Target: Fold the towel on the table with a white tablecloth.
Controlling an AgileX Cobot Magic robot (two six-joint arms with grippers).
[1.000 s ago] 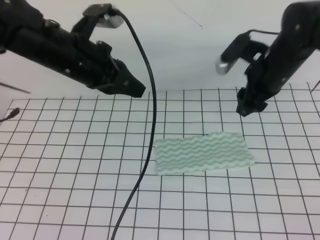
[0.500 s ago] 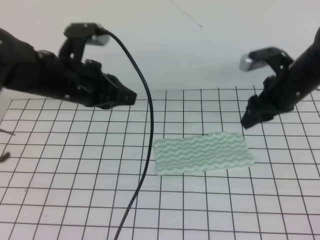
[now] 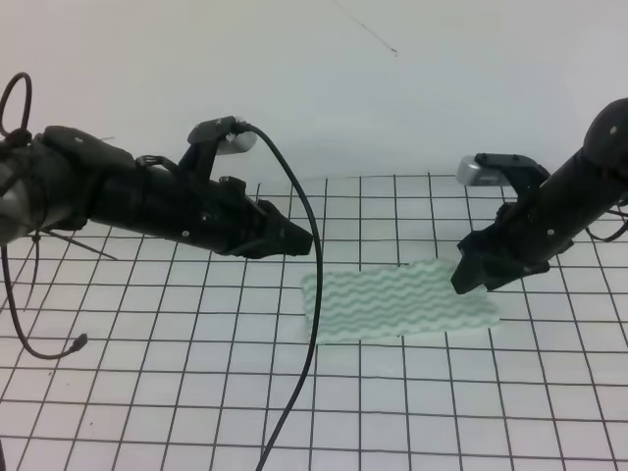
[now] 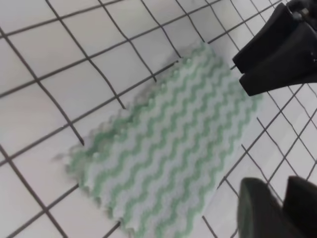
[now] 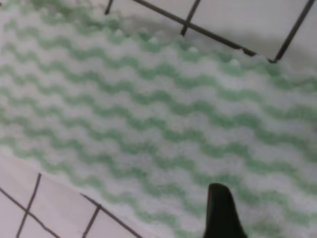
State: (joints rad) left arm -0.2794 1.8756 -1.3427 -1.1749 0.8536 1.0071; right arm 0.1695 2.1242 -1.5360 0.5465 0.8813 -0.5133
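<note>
The towel (image 3: 397, 299), whitish with pale green wavy stripes, lies flat as a wide rectangle on the table with a white tablecloth (image 3: 147, 373). My left gripper (image 3: 302, 240) looks shut and empty, hovering just beyond the towel's back left corner. My right gripper (image 3: 468, 277) looks shut and empty, low over the towel's back right corner. In the left wrist view the towel (image 4: 163, 144) fills the middle, the right gripper (image 4: 277, 49) is at the top right and my own fingers (image 4: 257, 210) at the bottom right. In the right wrist view one dark fingertip (image 5: 220, 213) is over the towel (image 5: 124, 114).
A black cable (image 3: 312, 334) hangs from the left arm and runs down across the table past the towel's left edge. A plain white wall (image 3: 392, 98) stands behind the table. Gridded cloth extends in front of the towel.
Both arms have come down toward the towel. The left gripper moved right and lower to the back left corner. The right gripper dropped and moved left to the back right corner. The towel has not moved.
</note>
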